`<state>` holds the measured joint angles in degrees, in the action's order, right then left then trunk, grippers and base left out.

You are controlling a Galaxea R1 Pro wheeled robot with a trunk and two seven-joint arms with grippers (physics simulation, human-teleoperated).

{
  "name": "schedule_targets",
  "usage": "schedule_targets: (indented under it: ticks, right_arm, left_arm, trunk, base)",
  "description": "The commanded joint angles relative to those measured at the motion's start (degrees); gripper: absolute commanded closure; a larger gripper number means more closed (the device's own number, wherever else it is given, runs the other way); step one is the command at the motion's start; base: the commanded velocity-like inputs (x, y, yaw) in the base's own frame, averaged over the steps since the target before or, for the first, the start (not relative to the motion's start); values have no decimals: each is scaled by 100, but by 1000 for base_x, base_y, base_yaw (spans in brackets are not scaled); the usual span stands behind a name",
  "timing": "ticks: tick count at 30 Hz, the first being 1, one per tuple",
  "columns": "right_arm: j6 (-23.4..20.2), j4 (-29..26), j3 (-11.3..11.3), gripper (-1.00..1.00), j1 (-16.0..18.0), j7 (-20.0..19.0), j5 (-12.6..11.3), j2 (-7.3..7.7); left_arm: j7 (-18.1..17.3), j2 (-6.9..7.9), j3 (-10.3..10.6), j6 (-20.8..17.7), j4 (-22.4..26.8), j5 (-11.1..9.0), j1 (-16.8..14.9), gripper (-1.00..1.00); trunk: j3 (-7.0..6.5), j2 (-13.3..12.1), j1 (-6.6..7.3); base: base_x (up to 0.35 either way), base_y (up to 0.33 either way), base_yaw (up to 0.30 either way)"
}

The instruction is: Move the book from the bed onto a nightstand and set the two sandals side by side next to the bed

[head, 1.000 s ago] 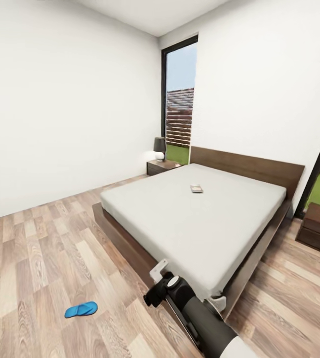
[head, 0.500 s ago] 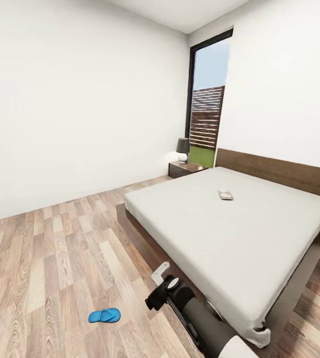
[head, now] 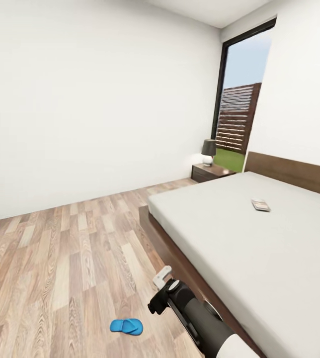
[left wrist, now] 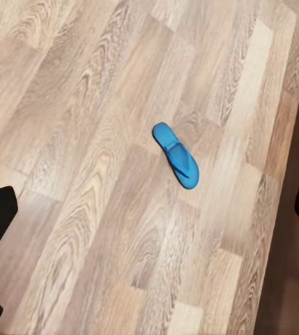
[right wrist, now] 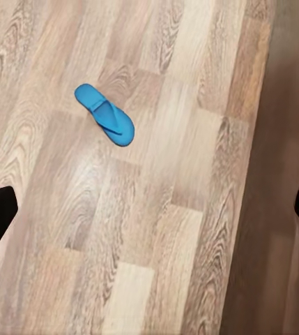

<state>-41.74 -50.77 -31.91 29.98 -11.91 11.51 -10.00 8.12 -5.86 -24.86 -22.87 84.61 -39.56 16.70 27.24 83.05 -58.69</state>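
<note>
One blue sandal (head: 126, 326) lay on the wood floor (head: 70, 248) near the bed (head: 259, 248). The book (head: 261, 205) sat on the bed. Both claws were wide apart, holding nothing.

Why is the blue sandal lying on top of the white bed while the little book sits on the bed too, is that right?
Not quite. The blue sandal lies on the wooden floor beside the bed, not on top of it, as the head view shows. The little book does sit on the white bed.
</note>
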Motion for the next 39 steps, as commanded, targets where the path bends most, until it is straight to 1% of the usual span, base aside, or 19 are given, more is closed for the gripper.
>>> schedule_targets:
  ticks: [1, 4, 9, 12, 16, 18, 19, 20, 24, 27, 28, 29, 30, 32, 33, 36, 39]
  right_arm:
    - [-23, -2, 0, -100, 5, -41, 57, 0]
    - [-25, 43, 26, -100, 6, -40, 51, 0]
    - [-26, 318, 55, -100, 17, -40, 2, 0]
    - [-26, 422, 63, -100, 25, -40, -143, 0]
    - [-27, 496, 63, -100, 27, -40, -408, 0]
    - [-35, 515, 63, -100, 28, -41, -495, 0]
    - [-35, 515, 63, -100, 28, -41, -495, 0]
    - [-53, 528, 46, -100, 27, -50, -550, 0]
    - [-78, 537, -8, -100, 23, -57, -595, 0]
    - [-79, 544, -143, -100, 20, -61, -621, 0]
    - [-44, 550, -399, -100, 21, -64, -642, 0]
    - [-39, 555, -485, -100, 18, -65, -649, 0]
    - [-40, 556, -498, -100, 18, -65, -649, 0]
    - [-42, 557, -518, -100, 17, -66, -650, 0]
    - [-42, 557, -518, -100, 17, -66, -650, 0]
    - [-43, 558, -539, -100, 18, -67, -650, 0]
    - [-40, 559, -546, -100, 17, -69, -649, 0]
  left_arm:
    - [37, -3, -4, -25, 12, -62, 0, -100]
    - [41, -3, -3, -21, 16, -66, 0, -100]
    - [64, -3, -5, -16, 21, -70, 0, -100]
    - [77, -8, -3, -14, 25, -74, 0, -100]
    - [90, -10, -2, -10, 29, -74, 0, -100]
    - [94, -14, 0, -12, 39, -76, 0, -100]
    - [94, -14, 0, -12, 39, -76, 0, -100]
    - [97, -16, 2, -15, 48, -77, 0, -100]
    - [102, -17, 3, -47, 67, -86, 10, -100]
    - [106, -15, -3, -85, 78, -101, 22, -100]
    - [109, -13, -16, -132, 111, -220, 30, -100]
    - [110, -12, -90, -219, 191, -545, 38, -100]
    - [110, -12, -106, -240, 212, -622, 41, -100]
    - [111, -12, -130, -273, 246, -738, 45, -100]
    - [111, -12, -130, -273, 246, -738, 45, -100]
    - [111, -7, -163, -308, 284, -860, 49, -100]
    - [115, -5, -241, -320, 301, -896, 51, -100]
  trunk:
    - [5, 3, -4]
    - [5, 3, -4]
    - [5, 3, -4]
    - [5, 3, -4]
    - [5, 3, -4]
    - [5, 3, -4]
    - [5, 3, -4]
    - [5, 3, -4]
    - [5, 3, -4]
    - [5, 3, -4]
    - [5, 3, -4]
    - [5, 3, -4]
    - [23, 43, -26]
    - [59, 123, -70]
    - [77, 164, -92]
    - [131, 284, -157]
    - [185, 404, -223]
  base:
    - [313, 52, 256]
    - [318, 34, 256]
    - [322, 2, 256]
    - [324, -41, 261]
    - [325, -63, 269]
    - [325, -74, 273]
    - [325, -75, 274]
    - [304, -63, 275]
    - [237, -46, 276]
    - [110, -21, 277]
    - [28, -5, 236]
    - [12, -2, 227]
    - [9, -2, 229]
    - [7, -1, 231]
    - [6, -1, 232]
    - [4, -1, 233]
    - [2, 0, 235]
